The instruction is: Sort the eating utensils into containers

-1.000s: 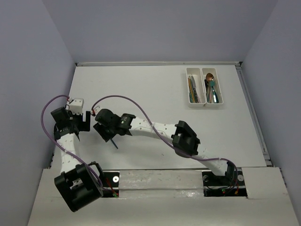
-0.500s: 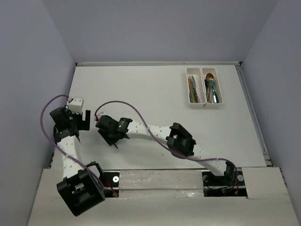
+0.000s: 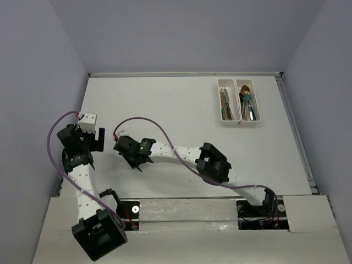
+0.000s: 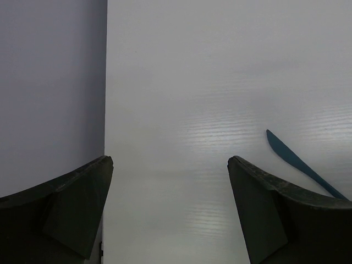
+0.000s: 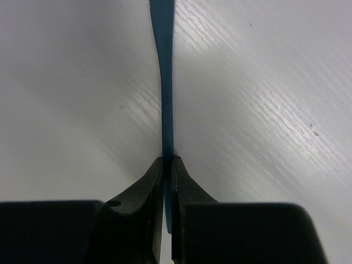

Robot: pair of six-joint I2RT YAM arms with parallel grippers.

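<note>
We're looking down on a plain white desk, matte and boxed in on three sides. The back wall is a pale lavender-grey, and the left wall and right wall match it. A thin metal rail runs down the desk's right edge, and a narrow strip lines the far edge. Nearest us, a white ledge spans the front, scuffed along its upper lip. Up close, we see fine grain lines across the desk's surface and a few tiny dark specks.
</note>
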